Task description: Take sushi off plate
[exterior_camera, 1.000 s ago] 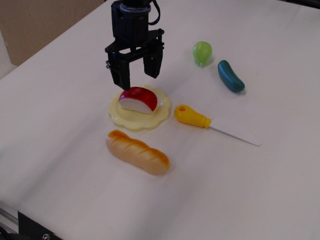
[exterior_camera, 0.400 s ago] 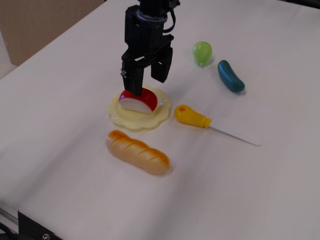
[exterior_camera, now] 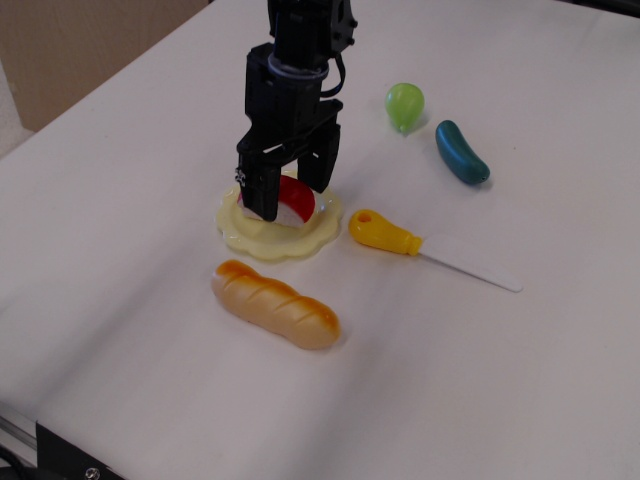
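Note:
The sushi (exterior_camera: 295, 196), a small block with a red top and white base, sits on the pale yellow scalloped plate (exterior_camera: 268, 245). My black gripper (exterior_camera: 292, 199) has come down over the plate and stands open, one finger on each side of the sushi. The near finger (exterior_camera: 262, 195) hides the sushi's left part; the far finger (exterior_camera: 323, 168) stands behind its right end. I cannot tell whether the fingers touch it.
An orange-tan bread loaf (exterior_camera: 275, 303) lies just in front of the plate. A yellow-handled toy knife (exterior_camera: 420, 247) lies to the plate's right. A green fruit (exterior_camera: 404, 104) and a teal pickle (exterior_camera: 461, 152) lie at the back right.
The gripper has moved right and down, from above the plate's back edge to straddling the sushi. The sushi and plate have not moved.

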You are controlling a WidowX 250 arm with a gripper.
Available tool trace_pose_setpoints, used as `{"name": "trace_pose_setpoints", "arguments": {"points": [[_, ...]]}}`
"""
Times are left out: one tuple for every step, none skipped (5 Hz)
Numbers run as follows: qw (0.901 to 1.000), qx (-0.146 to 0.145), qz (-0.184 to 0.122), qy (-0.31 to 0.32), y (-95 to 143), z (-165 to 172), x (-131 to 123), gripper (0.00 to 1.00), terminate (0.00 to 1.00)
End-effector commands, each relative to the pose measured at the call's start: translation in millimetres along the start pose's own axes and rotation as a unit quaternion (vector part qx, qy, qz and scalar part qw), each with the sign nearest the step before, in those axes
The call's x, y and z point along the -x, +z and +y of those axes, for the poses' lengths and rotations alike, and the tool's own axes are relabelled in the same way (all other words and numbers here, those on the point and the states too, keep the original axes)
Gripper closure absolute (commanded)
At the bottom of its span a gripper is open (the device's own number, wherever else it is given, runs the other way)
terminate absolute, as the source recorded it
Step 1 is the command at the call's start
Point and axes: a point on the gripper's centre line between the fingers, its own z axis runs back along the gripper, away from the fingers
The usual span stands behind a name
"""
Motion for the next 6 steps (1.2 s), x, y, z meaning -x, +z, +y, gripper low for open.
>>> {"name": "trace_pose_setpoints", "arguments": {"points": [[0.9992,0.038,-0.004,0.012,2,-16,-5,1.00,0.00],[0.9989,0.045,-0.012,-0.002,12,-13,-6,1.00,0.00],[0.9984,0.047,-0.024,-0.019,27,-16,-11,1.00,0.00],[0.9968,0.063,-0.027,-0.041,53,-16,-5,1.00,0.00],[0.9941,0.067,-0.029,-0.080,70,-22,10,1.00,0.00],[0.9839,0.072,-0.016,-0.163,76,-36,32,1.00,0.00]]}}
